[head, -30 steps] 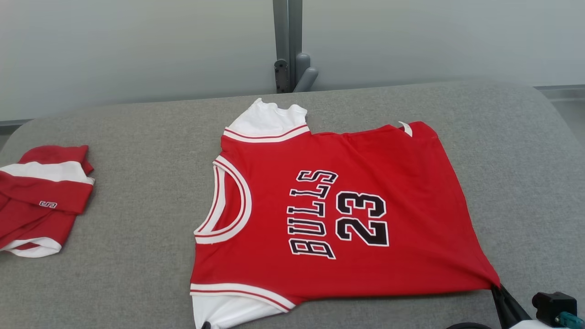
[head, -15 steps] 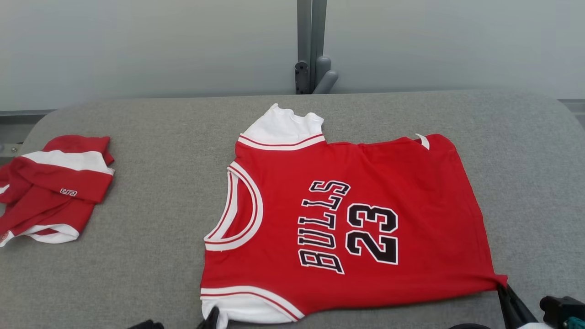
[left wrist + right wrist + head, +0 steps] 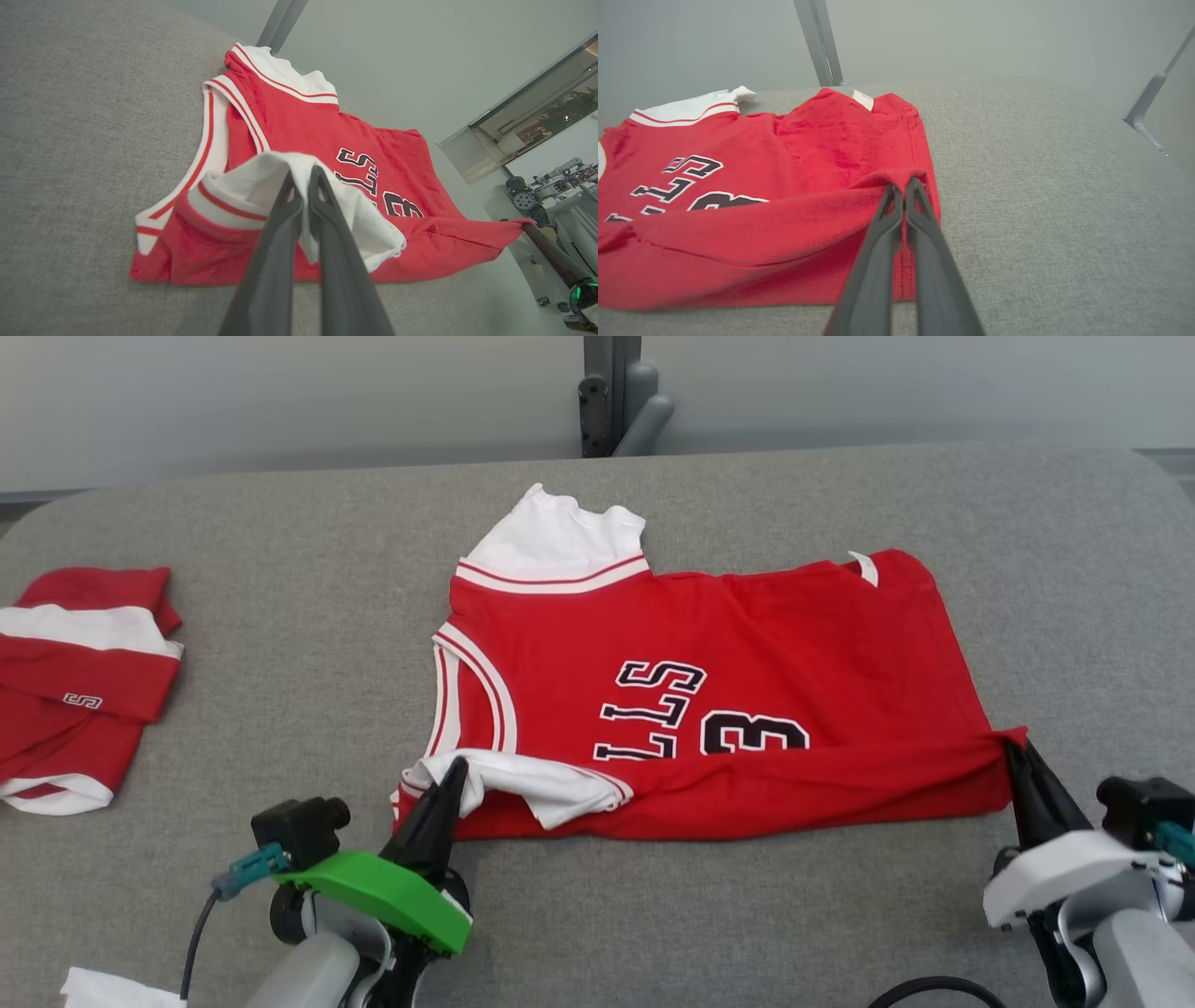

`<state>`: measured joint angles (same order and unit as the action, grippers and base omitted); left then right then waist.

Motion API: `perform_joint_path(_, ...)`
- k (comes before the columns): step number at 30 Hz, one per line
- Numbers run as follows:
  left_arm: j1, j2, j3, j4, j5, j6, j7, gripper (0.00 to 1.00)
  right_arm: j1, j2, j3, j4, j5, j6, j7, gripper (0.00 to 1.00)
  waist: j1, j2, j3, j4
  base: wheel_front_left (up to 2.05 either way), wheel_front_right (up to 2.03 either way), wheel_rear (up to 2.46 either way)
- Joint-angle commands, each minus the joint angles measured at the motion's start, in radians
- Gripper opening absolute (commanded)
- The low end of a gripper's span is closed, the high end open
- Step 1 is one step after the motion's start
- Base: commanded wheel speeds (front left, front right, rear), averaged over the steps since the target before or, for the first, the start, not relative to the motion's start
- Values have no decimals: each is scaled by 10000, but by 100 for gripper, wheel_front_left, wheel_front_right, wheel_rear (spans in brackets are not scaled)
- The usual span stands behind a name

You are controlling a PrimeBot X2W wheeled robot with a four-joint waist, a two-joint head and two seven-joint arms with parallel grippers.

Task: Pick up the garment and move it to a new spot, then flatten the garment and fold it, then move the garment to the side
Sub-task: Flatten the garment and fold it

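Garment (image 3: 747,644) near edge now lifted toward worktop (image 3: 280,569) far edge. Left end effector (image 3: 452,779), right end effector (image 3: 1014,754) clamped on its corners. Fold underway; side move pending.

The left claw (image 3: 302,176) is clamped on the jersey's (image 3: 299,121) white sleeve (image 3: 238,184), which is doubled over the red body. The jersey lies on the grey table (image 3: 70,116), one red corner stretched to the right claw (image 3: 530,229).

- The jersey's (image 3: 747,644) folded-over near edge covers the lower half of its black lettering (image 3: 695,714).
- The second red garment (image 3: 75,700) runs off the head view's left edge.
- The white scrap (image 3: 117,987) is cut off at the bottom; can't tell what it is.
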<state>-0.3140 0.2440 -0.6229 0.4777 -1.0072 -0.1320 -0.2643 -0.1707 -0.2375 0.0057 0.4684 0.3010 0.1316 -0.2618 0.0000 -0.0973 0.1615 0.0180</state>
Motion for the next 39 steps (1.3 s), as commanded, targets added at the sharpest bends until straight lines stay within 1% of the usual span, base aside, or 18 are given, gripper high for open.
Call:
perform_joint_path(1, -178, 11, 6, 99, -5, 14, 4, 0, -210, -64, 35, 90, -70, -19, -40, 0, 0, -1, 515, -199, 0, 0, 0)
perform_joint_path(6, -838, -276, 136, 544, 97, 14, 4, 0, -1250, -125, 247, 599, -285, -19, -38, 0, 0, -1, 1039, -266, 0, 0, 0)
perform_joint_path(14, -1509, -605, 339, 967, 369, 14, 4, 0, -2187, -161, -38, 1514, -582, -19, -38, 0, 0, -1, 1610, -189, 0, 0, 0)
perform_joint_path(18, -1677, -697, 590, 1018, 536, 14, 4, 0, -2463, -101, -160, 1682, -699, -19, -40, 0, 0, -1, 1756, -154, 0, 0, 0)
perform_joint_path(23, -1679, -866, 1161, 856, 940, 14, 4, 0, -2687, -61, -285, 1652, -856, -19, -40, 0, 0, -1, 1887, -111, 0, 0, 0)
perform_joint_path(29, -1599, -945, 1437, 853, 1287, 14, 4, 0, -2891, -31, -391, 1697, -975, -19, -40, 0, 0, -1, 1997, -81, 0, 0, 0)
perform_joint_path(30, -1607, -984, 1580, 838, 1400, 14, 4, 0, -2931, 8, -458, 1639, -942, -19, -40, 20, 0, -1, 2020, -79, 0, 0, 0)
perform_joint_path(31, -1613, -1019, 1736, 802, 1567, 14, 2, 5, -2931, 30, -499, 1616, -949, -19, -40, 82, 0, -1, 2041, -78, 0, 0, 0)
perform_joint_path(32, -1590, -1072, 1882, 771, 1761, 14, 4, 40, -2933, 64, -548, 1604, -978, -19, -38, 100, 0, -1, 2053, -82, 0, 0, 0)
perform_joint_path(33, -1531, -1136, 1969, 754, 1851, 14, 4, 100, -2951, 93, -598, 1570, -1005, -19, -38, 100, 0, -1, 2054, -87, 0, 0, 0)
perform_joint_path(37, -1302, -1304, 2485, 640, 2488, 14, 4, 100, -2689, 152, -810, 1336, -1019, -19, -38, 100, 0, -1, 1938, -90, 0, 0, 0)
perform_joint_path(39, -1093, -1383, 2954, 466, 2995, 14, 2, 100, -2412, 181, -913, 1092, -943, -19, -37, 100, 0, -1, 1817, -93, 0, 0, 0)
